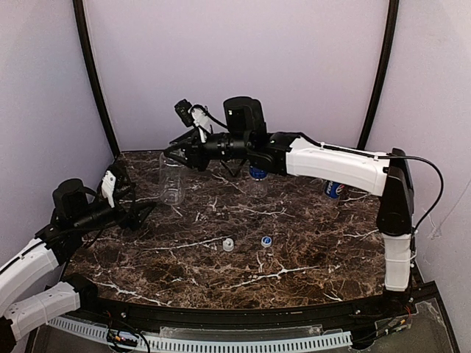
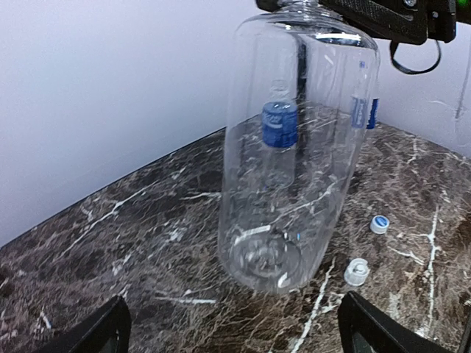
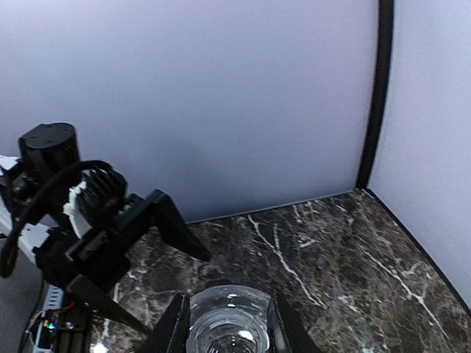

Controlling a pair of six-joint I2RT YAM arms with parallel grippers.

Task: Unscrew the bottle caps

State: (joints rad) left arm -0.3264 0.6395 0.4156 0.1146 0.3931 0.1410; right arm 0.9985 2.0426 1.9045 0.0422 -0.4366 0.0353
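Note:
My right gripper [image 1: 171, 153] is shut on the neck of the unlabelled clear bottle [image 1: 171, 182], which is tilted at the back left of the table. In the right wrist view the bottle's open mouth [image 3: 228, 323] sits between my right gripper [image 3: 229, 332] fingers. My left gripper [image 1: 143, 213] is open and empty, just in front of the bottle [image 2: 294, 154], with its fingers [image 2: 103, 331] wide apart. A white cap [image 1: 228, 245] and a blue cap [image 1: 266, 240] lie loose mid-table; both show in the left wrist view, the white cap [image 2: 356, 271] and the blue cap [image 2: 379, 223].
The blue-label bottle [image 1: 257, 173] stands behind my right forearm and shows through the clear bottle [image 2: 280, 125]. The Pepsi bottle [image 1: 335, 189] is at the back right. Walls close in the table at the back and both sides. A third cap is not visible.

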